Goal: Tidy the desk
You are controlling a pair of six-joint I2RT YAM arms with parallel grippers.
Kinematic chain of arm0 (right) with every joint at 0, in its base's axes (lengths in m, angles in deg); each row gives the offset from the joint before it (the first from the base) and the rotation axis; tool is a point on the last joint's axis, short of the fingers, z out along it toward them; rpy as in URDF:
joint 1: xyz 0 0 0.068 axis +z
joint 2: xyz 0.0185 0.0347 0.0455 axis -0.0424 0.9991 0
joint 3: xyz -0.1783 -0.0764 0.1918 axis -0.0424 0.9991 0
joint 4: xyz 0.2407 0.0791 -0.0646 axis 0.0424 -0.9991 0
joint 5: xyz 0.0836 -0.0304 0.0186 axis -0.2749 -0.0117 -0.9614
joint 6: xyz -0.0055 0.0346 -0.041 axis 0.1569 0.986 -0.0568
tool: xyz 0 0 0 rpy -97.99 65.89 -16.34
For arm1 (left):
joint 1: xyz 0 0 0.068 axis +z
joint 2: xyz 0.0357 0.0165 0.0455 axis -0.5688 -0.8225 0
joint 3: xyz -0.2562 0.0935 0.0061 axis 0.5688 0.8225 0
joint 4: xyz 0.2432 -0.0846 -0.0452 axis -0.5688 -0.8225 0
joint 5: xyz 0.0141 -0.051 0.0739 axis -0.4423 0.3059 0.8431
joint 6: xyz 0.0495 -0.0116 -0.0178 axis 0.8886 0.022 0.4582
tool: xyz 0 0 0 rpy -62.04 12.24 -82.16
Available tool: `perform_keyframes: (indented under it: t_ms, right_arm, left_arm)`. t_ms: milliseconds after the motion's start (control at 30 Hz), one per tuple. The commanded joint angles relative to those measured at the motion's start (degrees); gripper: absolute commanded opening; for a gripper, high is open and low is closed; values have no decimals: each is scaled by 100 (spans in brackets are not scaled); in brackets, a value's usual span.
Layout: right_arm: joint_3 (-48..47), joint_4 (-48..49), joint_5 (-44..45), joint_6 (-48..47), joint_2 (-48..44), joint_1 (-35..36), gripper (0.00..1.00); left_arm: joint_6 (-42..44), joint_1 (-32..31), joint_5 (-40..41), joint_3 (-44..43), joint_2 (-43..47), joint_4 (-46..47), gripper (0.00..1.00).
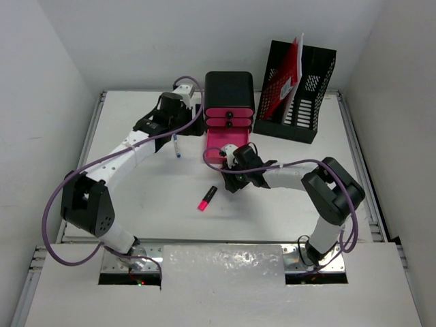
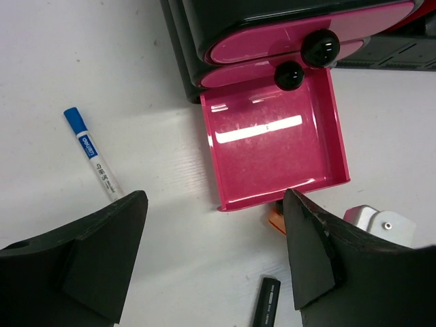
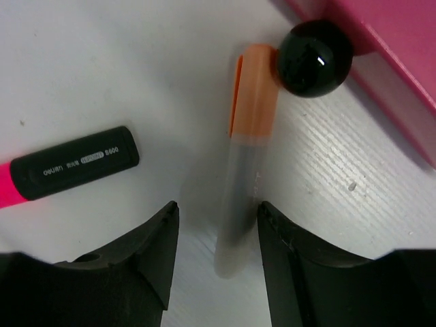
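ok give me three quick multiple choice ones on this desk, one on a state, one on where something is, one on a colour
1. How is the bottom drawer of the drawer unit?
A. shut
B. open with pens in it
C. open and empty

2. Where does the orange-capped pen lie?
A. on top of the drawer unit
B. on the desk, between the right gripper's fingers
C. inside the bottom drawer

3. What colour is the cap of the marker lying left of the drawer unit?
A. green
B. blue
C. red

Answers:
1 C, the left wrist view shows it pulled out with a bare pink floor.
2 B, the right wrist view shows it on the white surface between the fingers, beside the drawer's knob.
3 B, the left wrist view shows a blue cap.
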Motion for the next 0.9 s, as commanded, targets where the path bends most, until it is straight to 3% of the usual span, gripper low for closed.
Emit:
perform_keyframes:
  t_ms: [0,67,100,133,167,333,467,600,867]
  right_arm:
    - [245,430,28,-107,39,41,48]
    - [246,326,168,-177,56,50,37]
    - [228,255,212,-256,39,59,15]
    - [211,167,248,-274,13,76,4]
    - [159,-34,213,-274,-101,77,0]
    - [-123,-860,-463,-160,-997,68,0]
    - [-815,-1546,-210,-309,-1358,68,0]
    - [-1334,-1398,186,-494,-1175,59,0]
    - [-2433,-1055,599,-933,240,-2,0]
  left_arm:
    - [-79,59,-73,19,257,199,72]
    - [-79,59,-82,45,266,200,72]
    - [-70,59,-82,63,257,200,71]
    - [-61,59,-82,72,275,191,68]
    - [-44,59,-82,72,310,165,64]
    - [-17,50,93,159,617,-46,66]
    - [-52,59,392,291,1012,-239,73]
    - [-140,59,358,449,1233,-371,73]
    - [-114,50,-343,1476,1839,-582,73]
